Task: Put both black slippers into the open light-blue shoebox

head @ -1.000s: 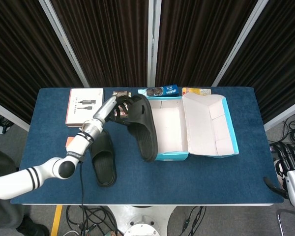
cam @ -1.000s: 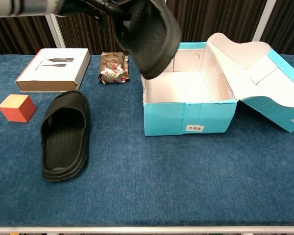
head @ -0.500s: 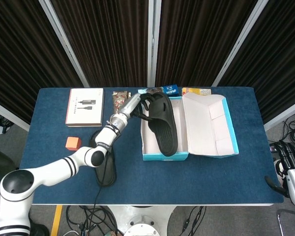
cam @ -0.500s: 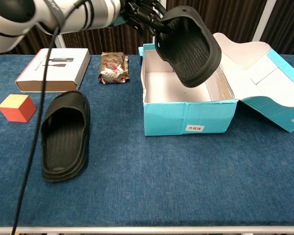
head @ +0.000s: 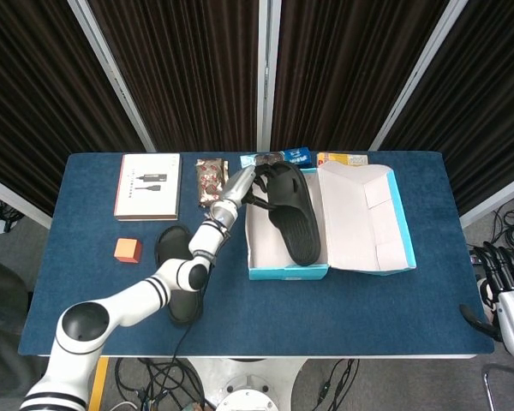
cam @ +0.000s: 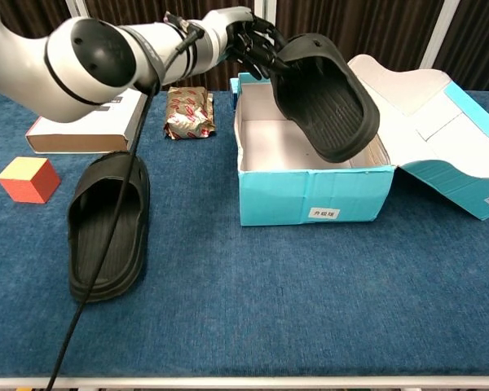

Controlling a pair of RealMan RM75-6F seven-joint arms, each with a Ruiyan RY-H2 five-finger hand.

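Slipper (cam: 326, 98) was gripped by the left hand (cam: 253, 41), tilted over the shoebox (cam: 314, 195) upper center; right hand (head: 501, 278) sat idle lower right, grip unclear.

One slipper (cam: 326, 102) is held tilted over the open shoebox (cam: 314, 195) by the left hand (cam: 253, 45), which reaches in from the box's left. The second slipper (cam: 106, 224) is seen lying on the counter (cam: 253, 309), left of the box. A small block (cam: 28, 179) sits further left, with a flat box (cam: 90, 114) and a wrapped packet (cam: 188, 113) behind. The right hand (head: 501, 287) is seen well apart, off the counter's right edge.
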